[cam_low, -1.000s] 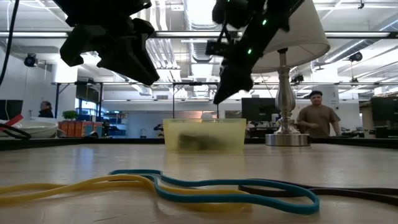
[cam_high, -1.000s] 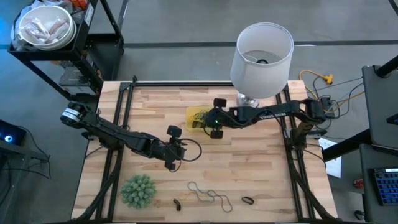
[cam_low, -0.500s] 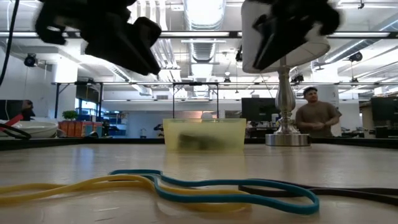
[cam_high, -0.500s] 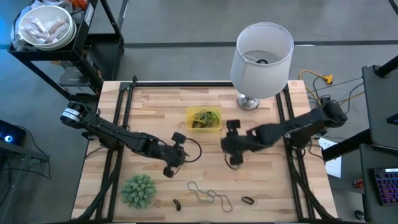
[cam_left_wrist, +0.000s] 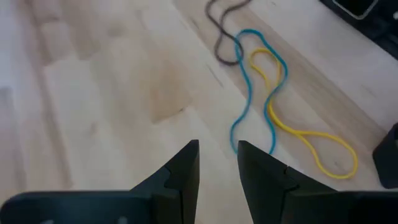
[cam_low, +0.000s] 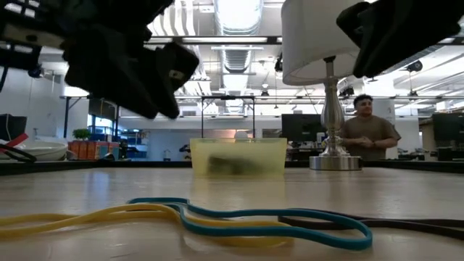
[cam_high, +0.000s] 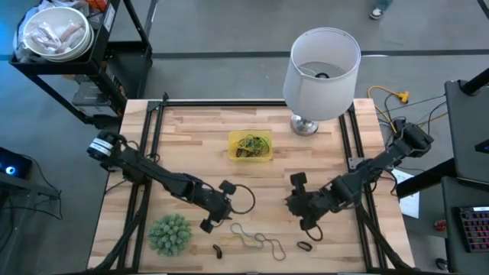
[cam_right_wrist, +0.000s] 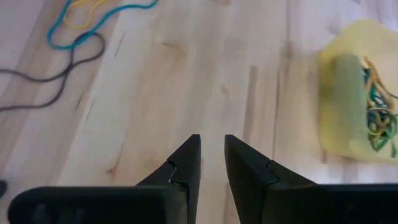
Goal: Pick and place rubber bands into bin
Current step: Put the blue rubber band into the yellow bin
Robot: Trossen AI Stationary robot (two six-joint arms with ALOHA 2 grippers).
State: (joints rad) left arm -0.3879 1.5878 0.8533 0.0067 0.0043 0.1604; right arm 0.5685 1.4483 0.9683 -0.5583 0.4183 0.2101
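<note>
Jaws on both grippers stood slightly apart, pinching nothing. I had the left gripper [cam_high: 215, 216] and right gripper [cam_high: 304, 213] hovering over the surface [cam_high: 191, 137], on the near side of the bin [cam_high: 250, 145], above loose rubber bands [cam_high: 256, 241]; more bands lay inside the bin.

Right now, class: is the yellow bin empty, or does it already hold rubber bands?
It holds some. The bin has a tangle of yellow and green rubber bands inside; more loose bands lie on the table.
</note>
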